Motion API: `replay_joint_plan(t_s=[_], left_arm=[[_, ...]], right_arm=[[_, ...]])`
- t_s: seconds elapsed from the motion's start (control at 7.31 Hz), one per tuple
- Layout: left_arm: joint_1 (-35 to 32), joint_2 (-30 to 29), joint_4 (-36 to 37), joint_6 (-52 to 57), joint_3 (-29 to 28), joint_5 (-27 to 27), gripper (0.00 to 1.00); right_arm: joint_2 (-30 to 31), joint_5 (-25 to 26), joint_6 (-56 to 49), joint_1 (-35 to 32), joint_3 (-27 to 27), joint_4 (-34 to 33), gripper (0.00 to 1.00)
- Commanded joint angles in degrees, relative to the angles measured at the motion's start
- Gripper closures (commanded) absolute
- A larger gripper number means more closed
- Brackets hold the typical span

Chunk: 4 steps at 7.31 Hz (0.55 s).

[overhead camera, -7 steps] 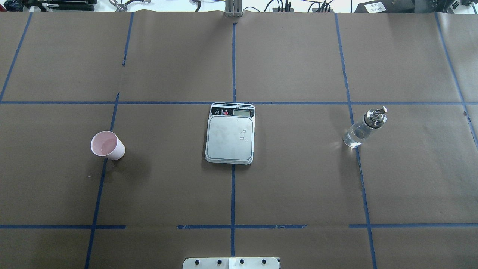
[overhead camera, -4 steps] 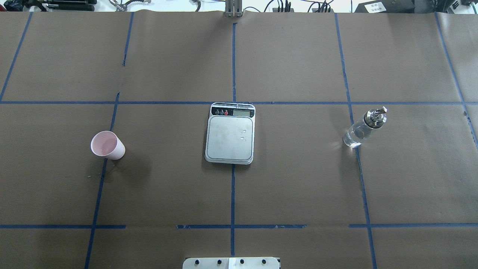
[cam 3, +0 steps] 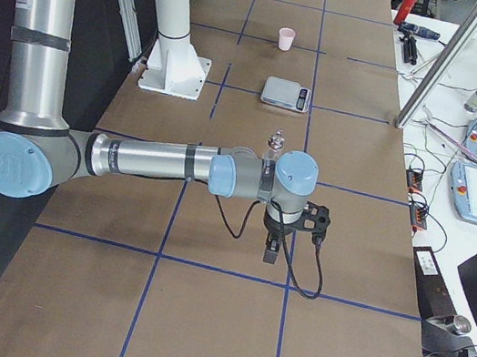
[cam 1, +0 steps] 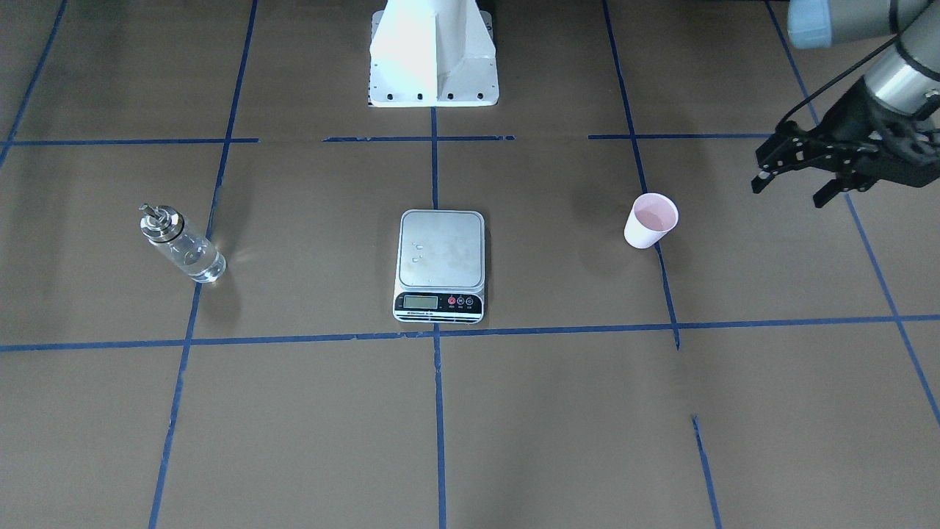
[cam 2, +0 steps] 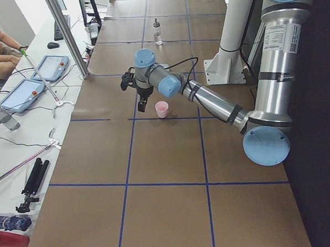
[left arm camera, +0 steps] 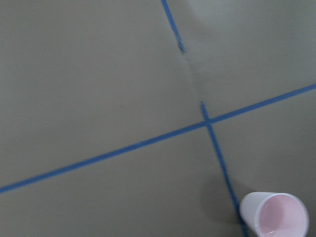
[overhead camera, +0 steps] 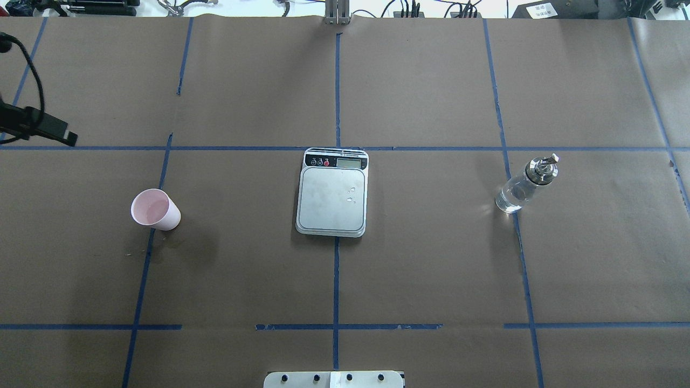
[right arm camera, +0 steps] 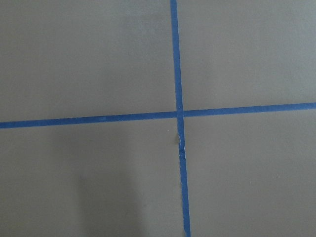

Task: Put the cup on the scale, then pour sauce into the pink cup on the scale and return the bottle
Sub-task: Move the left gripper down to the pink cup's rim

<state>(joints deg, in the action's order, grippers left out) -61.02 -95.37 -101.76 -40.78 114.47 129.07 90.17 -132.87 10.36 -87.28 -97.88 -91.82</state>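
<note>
The pale pink cup (overhead camera: pixel 155 210) stands upright on the brown paper on the table's left side; it also shows in the front view (cam 1: pixel 650 220) and at the lower right of the left wrist view (left arm camera: pixel 274 214). The scale (overhead camera: pixel 332 199) lies at the table's middle with nothing on its steel platform. The clear bottle (overhead camera: pixel 525 183) with its silver cap stands on the right side. My left gripper (cam 1: pixel 789 192) is open and empty, in the air beyond the cup toward the table's left end. My right gripper (cam 3: pixel 278 241) shows only in the right side view, near the table's right end; it is open and empty.
Blue tape lines divide the brown paper into a grid. The robot's white base (cam 1: pixel 433 51) stands at the near edge. Tablets (cam 2: pixel 22 92) and a seated operator (cam 2: pixel 0 38) are along the far side of the table.
The left arm's gripper has come into the overhead view at the left edge, far of the cup. The cup, scale and bottle have not moved.
</note>
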Motion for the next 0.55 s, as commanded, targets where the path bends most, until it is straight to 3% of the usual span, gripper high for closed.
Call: replay_joint_plan(t_s=[0.0,0.41], left_arm=[[9.9,0.1,-5.8,-20.2,0.0,-7.2,0.0],[15.9,0.6,-6.1,-27.5,-2.7,-16.1,0.0]], right_arm=[[0.2,0.1,0.0,0.0,0.0,0.1,0.0],[0.2,0.0,0.1,0.0,-0.4,0.1,0.0]])
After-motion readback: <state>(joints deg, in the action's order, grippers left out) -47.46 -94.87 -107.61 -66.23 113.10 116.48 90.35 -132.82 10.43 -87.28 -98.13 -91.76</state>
